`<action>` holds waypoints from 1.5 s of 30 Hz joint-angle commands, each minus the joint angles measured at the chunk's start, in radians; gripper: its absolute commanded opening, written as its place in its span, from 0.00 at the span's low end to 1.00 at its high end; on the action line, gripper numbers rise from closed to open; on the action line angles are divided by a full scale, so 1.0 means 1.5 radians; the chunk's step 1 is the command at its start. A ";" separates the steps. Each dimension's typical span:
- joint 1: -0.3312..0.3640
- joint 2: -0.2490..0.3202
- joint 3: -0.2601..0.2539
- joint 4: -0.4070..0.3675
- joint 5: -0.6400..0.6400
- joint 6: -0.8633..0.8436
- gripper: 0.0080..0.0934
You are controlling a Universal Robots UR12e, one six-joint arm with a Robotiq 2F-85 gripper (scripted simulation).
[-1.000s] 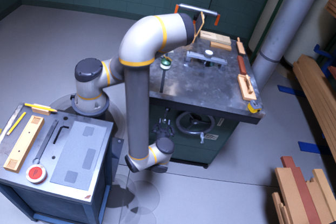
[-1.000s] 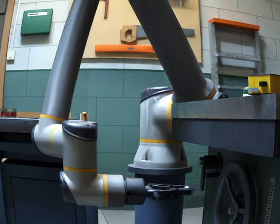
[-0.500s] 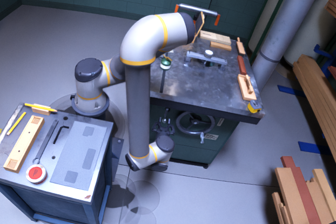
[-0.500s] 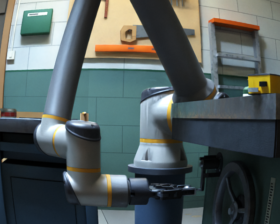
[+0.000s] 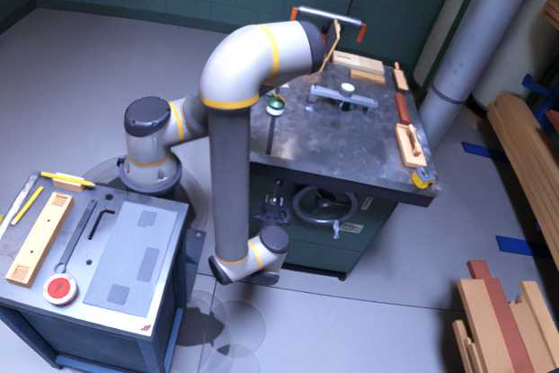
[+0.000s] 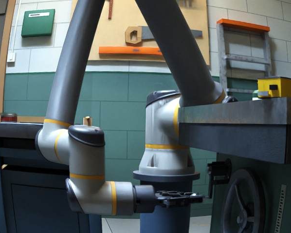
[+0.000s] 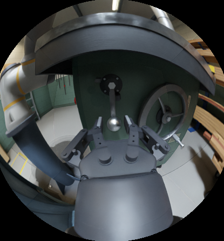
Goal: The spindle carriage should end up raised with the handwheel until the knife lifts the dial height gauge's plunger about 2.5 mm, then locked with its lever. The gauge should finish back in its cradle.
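Observation:
My gripper [image 7: 113, 124] is open and holds nothing. It sits low in front of the green machine cabinet, just short of the lock lever [image 7: 112, 106]. The lever hangs straight down from its hub, and its steel ball knob [image 7: 114, 124] lines up between my fingers in the wrist camera. From the second side camera my gripper [image 6: 198, 197] stands just short of the lever [image 6: 217, 173]. The handwheel [image 5: 325, 204] is on the cabinet front to the right of the lever. The dial height gauge [image 5: 346, 97] stands on the table top.
The steel table top [image 5: 338, 134] overhangs the cabinet above my gripper. Wooden blocks and a yellow tape measure [image 5: 423, 177] lie along its right edge. A blue tool cart [image 5: 85, 247] stands to the left. Timber [image 5: 496, 315] is stacked on the right.

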 commanded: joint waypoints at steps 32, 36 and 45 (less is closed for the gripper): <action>0.000 0.000 0.000 0.000 0.000 0.000 0.00; 0.000 0.000 0.000 0.000 0.000 0.000 0.00; -0.003 -0.001 0.004 -0.003 -0.003 0.000 0.00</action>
